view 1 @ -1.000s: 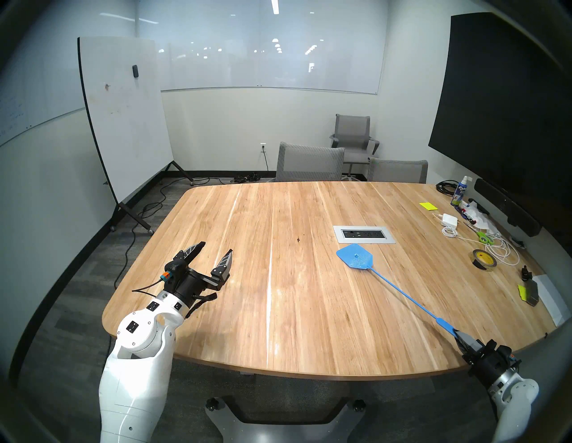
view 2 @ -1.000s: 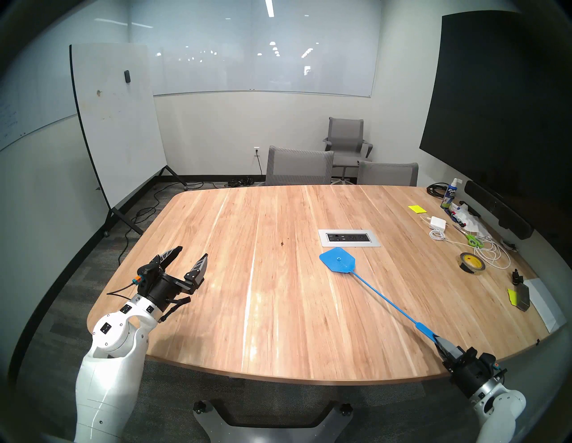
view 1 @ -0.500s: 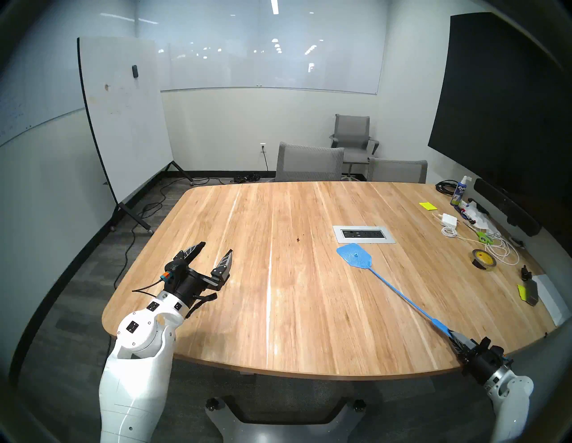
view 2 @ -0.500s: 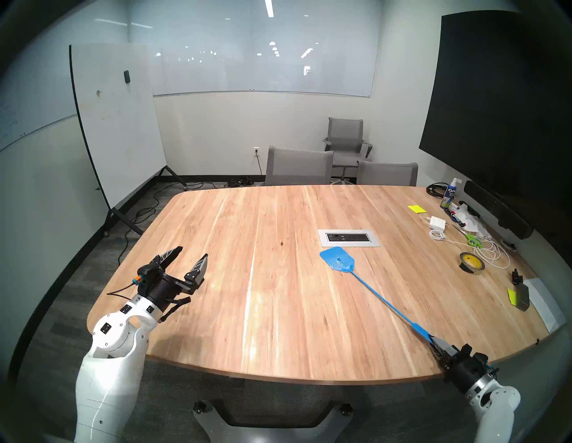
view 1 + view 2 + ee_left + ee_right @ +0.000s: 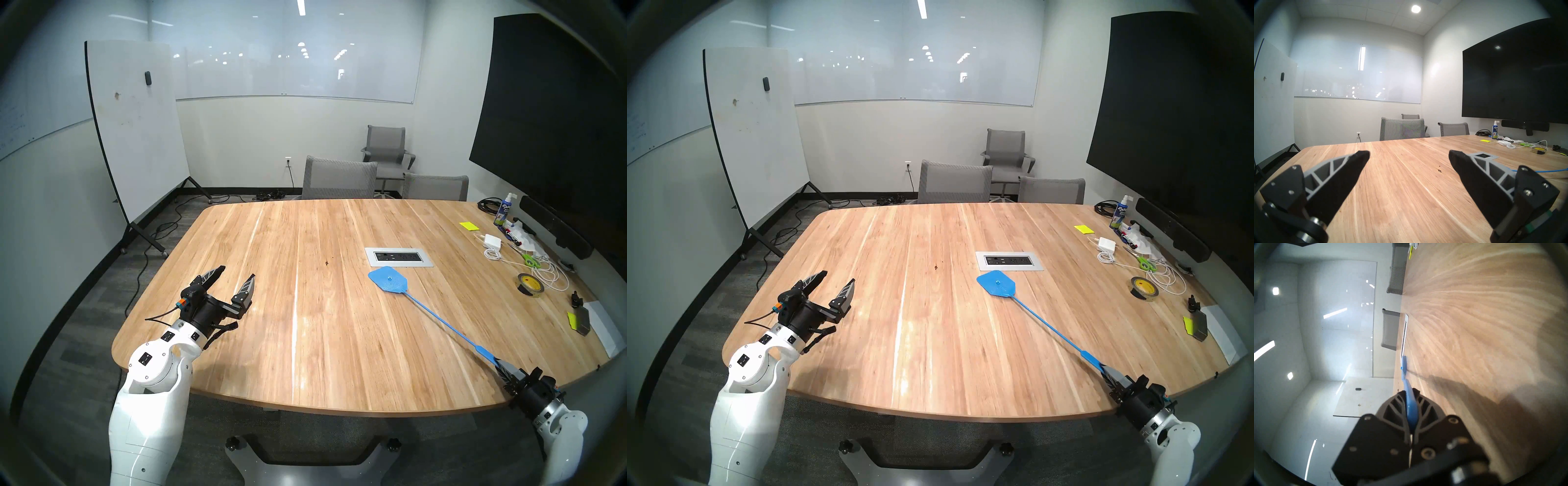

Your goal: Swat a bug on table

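Note:
The bug [image 5: 326, 263] [image 5: 935, 267] [image 5: 1439, 170] is a tiny dark speck on the wooden table [image 5: 305, 339] [image 5: 915, 339] [image 5: 1407, 195] [image 5: 1483, 327], left of the silver outlet panel [image 5: 399, 257]. My right gripper [image 5: 498, 366] [image 5: 1106, 371] [image 5: 1409, 392] is shut on the handle of a blue fly swatter [image 5: 388, 279] [image 5: 996, 284] [image 5: 1403, 365] near the table's front right edge. The swatter's head lies just in front of the outlet panel, to the right of the bug. My left gripper [image 5: 237, 271] [image 5: 839, 275] [image 5: 1409, 155] stands open and empty over the table's left part.
Along the right edge lie a tape roll [image 5: 530, 285], white cables [image 5: 549, 275], green scissors [image 5: 531, 260], a charger [image 5: 492, 241], yellow notes [image 5: 469, 225], a spray bottle [image 5: 504, 210] and a black clip [image 5: 575, 298]. Grey chairs [image 5: 339, 178] stand behind the table; a whiteboard [image 5: 135, 129] stands left.
My right gripper and the swatter handle have shifted slightly. The swatter's head stays near the outlet panel. The left arm has not moved.

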{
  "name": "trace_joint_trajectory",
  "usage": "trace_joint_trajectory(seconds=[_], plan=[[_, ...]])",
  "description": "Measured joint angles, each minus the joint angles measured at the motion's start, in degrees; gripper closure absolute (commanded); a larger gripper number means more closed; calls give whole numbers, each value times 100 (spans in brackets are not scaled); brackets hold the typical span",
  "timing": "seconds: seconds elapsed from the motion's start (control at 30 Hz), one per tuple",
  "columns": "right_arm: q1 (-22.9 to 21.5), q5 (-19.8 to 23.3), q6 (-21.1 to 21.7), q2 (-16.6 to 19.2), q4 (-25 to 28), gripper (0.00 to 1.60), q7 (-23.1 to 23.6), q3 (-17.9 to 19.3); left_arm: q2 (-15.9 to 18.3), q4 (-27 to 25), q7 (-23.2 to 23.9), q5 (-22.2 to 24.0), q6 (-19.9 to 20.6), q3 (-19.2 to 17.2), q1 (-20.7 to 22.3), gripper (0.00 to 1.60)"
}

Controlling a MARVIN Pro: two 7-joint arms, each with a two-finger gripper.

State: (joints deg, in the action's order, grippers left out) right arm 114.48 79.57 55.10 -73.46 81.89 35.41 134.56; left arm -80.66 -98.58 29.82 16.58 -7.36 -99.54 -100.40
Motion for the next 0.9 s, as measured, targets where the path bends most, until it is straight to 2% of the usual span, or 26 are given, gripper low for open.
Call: trace_joint_trajectory(seconds=[0.2,0.33,0.5,0.63,0.9], plan=[[31,222,-23,110,419,160,247,317,-1,1,3,0,0,-1,1,0],[204,517,-28,134,757,160,357,505,-1,1,5,0,0,-2,1,0],[447,978,-30,155,1056,160,360,554,-2,-3,6,0,2,-3,1,0],[659,1409,-33,208,1208,160,263,433,-3,-18,6,0,5,-4,-2,0],[881,2183,-35,381,1259,160,-200,-67,9,-152,-42,-137,133,16,-6,0]])
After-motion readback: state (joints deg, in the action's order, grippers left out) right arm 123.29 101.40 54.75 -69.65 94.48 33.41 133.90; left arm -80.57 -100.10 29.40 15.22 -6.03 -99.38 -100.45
